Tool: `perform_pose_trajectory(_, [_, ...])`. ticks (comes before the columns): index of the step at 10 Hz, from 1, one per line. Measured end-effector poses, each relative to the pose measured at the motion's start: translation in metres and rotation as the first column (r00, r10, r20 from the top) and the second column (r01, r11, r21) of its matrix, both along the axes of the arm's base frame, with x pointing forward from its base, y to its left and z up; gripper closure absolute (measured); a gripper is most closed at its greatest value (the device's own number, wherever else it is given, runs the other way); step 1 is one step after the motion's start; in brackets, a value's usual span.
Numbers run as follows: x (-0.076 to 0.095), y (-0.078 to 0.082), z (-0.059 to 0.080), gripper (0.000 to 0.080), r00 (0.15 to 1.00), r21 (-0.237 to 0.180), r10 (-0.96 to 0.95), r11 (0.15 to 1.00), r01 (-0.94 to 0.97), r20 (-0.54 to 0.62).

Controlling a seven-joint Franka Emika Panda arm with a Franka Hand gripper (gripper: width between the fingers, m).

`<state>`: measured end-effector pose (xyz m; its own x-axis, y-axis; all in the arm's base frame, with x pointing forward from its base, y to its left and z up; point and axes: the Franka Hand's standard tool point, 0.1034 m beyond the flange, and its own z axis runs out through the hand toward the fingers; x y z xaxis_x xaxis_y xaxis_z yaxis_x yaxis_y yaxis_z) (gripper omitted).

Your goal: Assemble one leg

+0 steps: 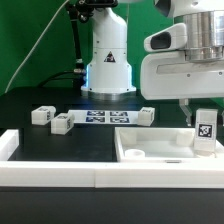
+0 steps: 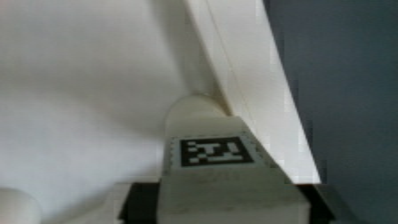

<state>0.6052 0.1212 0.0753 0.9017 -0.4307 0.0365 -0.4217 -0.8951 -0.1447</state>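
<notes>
My gripper [image 1: 205,118] is shut on a leg [image 1: 206,128], a white square post with a black-and-white tag. It holds the leg upright over the right near corner of the large white tray-like piece [image 1: 150,152]. In the wrist view the leg [image 2: 217,160] sits between the dark fingers [image 2: 146,203], its tip close against the piece's raised rim [image 2: 240,70]. I cannot tell whether the tip touches the piece. Three more legs lie on the black table: two at the exterior view's left [image 1: 42,116] [image 1: 62,124] and one in the middle [image 1: 146,116].
The marker board [image 1: 105,118] lies flat on the table in front of the robot base [image 1: 107,62]. A white wall [image 1: 60,170] edges the table's front and left side. Green backdrop behind.
</notes>
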Motion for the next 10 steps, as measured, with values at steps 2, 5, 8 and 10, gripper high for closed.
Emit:
perform_pose_trajectory(2, [-0.0011,0.0020,-0.0010,0.0505,0.972,0.022,-0.235,0.972,0.235,-0.029])
perform_pose_trajectory(5, [-0.0026,0.0077,-0.0014,0.0505,0.842,0.033,-0.535,0.842,0.538,-0.072])
perform_pose_trajectory(8, [-0.0011,0.0038,-0.0006,0.0505,0.705,0.047,-0.700,0.705,0.707,-0.111])
perform_pose_trajectory(10, [-0.0014,0.0056,-0.0006,0.0505,0.682,0.051,-0.721,0.681,0.730,-0.122])
